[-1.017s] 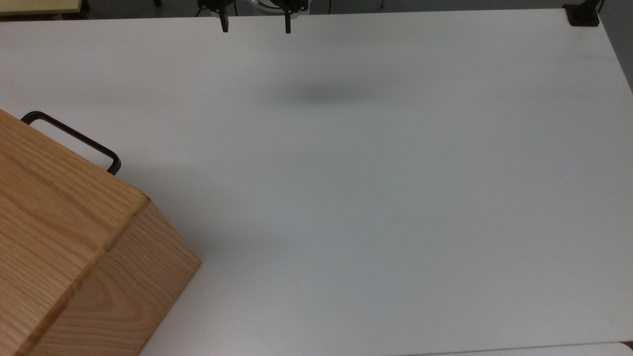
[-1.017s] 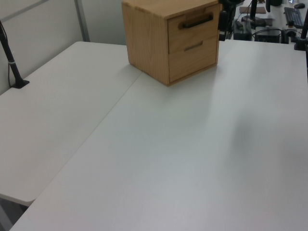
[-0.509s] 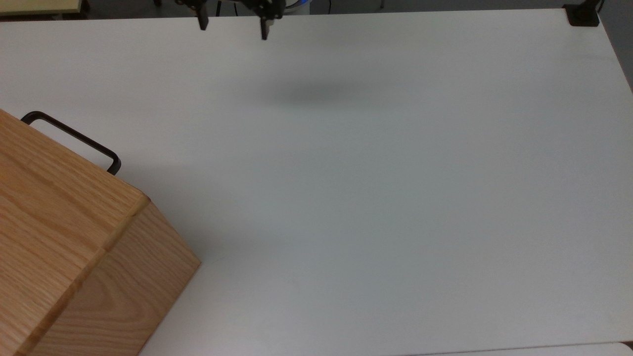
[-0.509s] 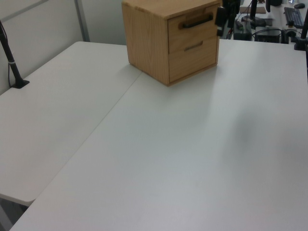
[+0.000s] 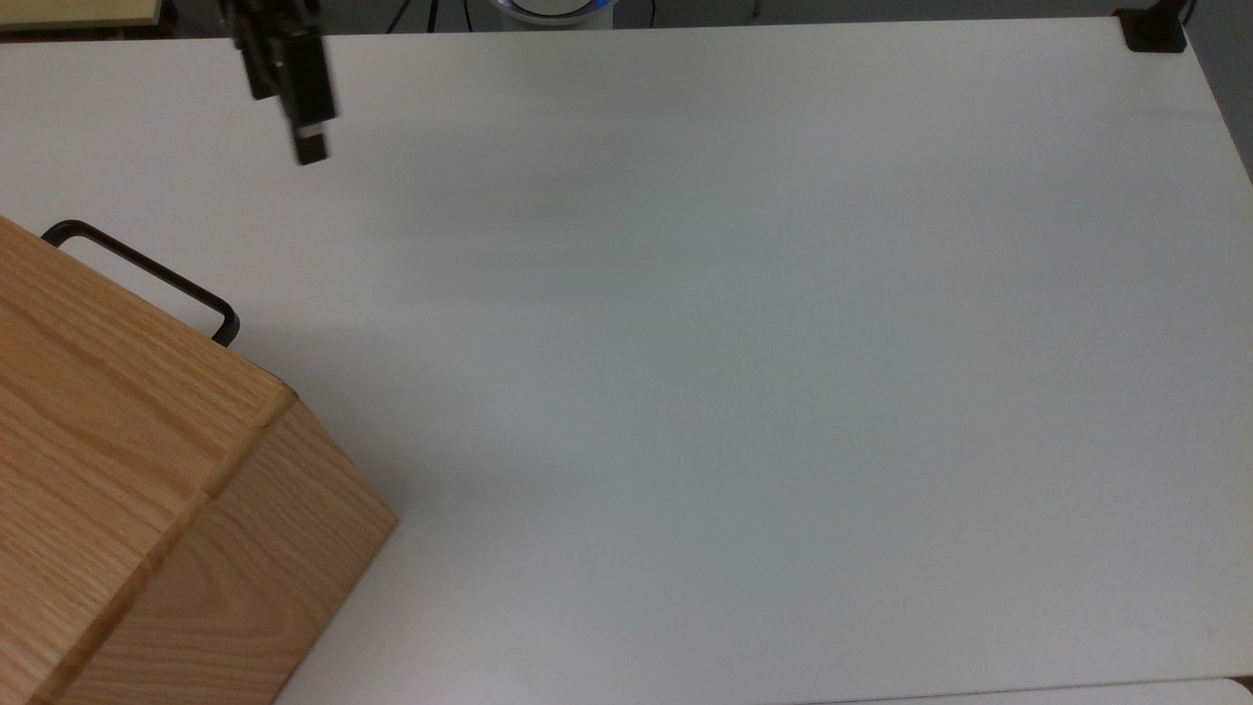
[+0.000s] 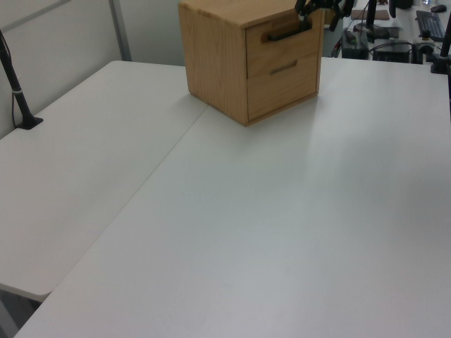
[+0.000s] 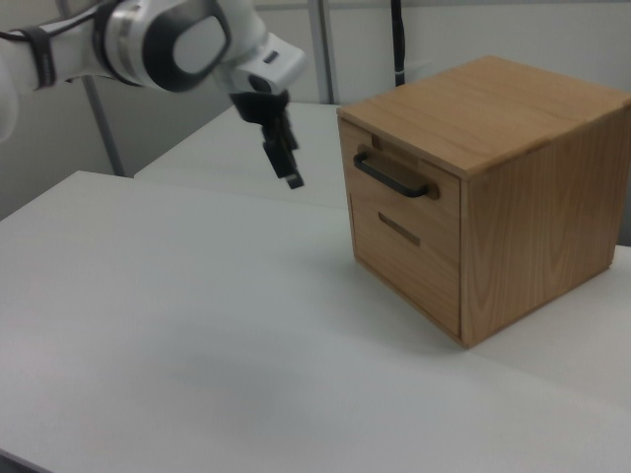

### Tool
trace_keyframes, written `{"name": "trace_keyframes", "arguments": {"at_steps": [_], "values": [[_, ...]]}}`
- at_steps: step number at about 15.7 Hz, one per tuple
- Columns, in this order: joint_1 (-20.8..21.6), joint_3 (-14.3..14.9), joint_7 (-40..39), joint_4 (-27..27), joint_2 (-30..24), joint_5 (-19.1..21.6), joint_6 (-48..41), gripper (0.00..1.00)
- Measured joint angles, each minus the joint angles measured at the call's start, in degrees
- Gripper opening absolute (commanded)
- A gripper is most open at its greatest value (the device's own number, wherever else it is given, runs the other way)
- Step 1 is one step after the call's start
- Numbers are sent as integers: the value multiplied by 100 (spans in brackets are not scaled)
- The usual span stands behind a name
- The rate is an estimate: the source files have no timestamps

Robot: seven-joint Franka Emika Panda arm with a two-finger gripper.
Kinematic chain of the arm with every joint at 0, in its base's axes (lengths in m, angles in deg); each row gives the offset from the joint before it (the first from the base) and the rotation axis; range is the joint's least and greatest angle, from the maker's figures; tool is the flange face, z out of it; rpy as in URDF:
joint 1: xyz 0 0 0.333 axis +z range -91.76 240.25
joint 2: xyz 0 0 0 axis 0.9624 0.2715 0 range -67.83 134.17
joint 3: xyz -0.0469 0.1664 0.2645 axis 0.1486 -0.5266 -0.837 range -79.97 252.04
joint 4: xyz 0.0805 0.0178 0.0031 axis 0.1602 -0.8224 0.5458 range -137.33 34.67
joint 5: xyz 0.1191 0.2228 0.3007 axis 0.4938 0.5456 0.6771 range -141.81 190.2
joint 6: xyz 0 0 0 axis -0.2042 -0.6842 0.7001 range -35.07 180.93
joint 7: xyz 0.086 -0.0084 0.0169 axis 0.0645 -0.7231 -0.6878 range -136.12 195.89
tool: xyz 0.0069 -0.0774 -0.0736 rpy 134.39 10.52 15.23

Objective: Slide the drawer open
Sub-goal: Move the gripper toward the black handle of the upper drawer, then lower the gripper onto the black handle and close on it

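I have the gripper (image 7: pixel 289 168) hanging short of the black handle (image 7: pixel 392 175), apart from it, to line up a pull; the drawer (image 7: pixel 399 187) sits closed in the oak cabinet (image 7: pixel 523 187) at the table (image 5: pixel 734 392) edge.

My tool (image 7: pixel 290 169) is black on a white arm (image 7: pixel 168 41). The drawer (image 7: pixel 399 187) is light oak, grain-streaked, with a black handle (image 7: pixel 392 177); the desk (image 5: pixel 744 343) is plain white.
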Motion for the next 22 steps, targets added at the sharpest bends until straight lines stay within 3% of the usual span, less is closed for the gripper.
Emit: {"name": "trace_keyframes", "arguments": {"at_steps": [2, 3, 8, 12, 22], "values": [[-141, 39, 355, 0, 63, 176, 186, 35], [-203, 45, 489, -1, 97, 283, 266, 33], [-534, 123, 774, -1, 283, 982, 762, 33], [-650, 453, 1027, -2, 362, 1526, 1238, 33], [-688, 491, 1675, -6, 767, 1818, 1948, 33]]}}
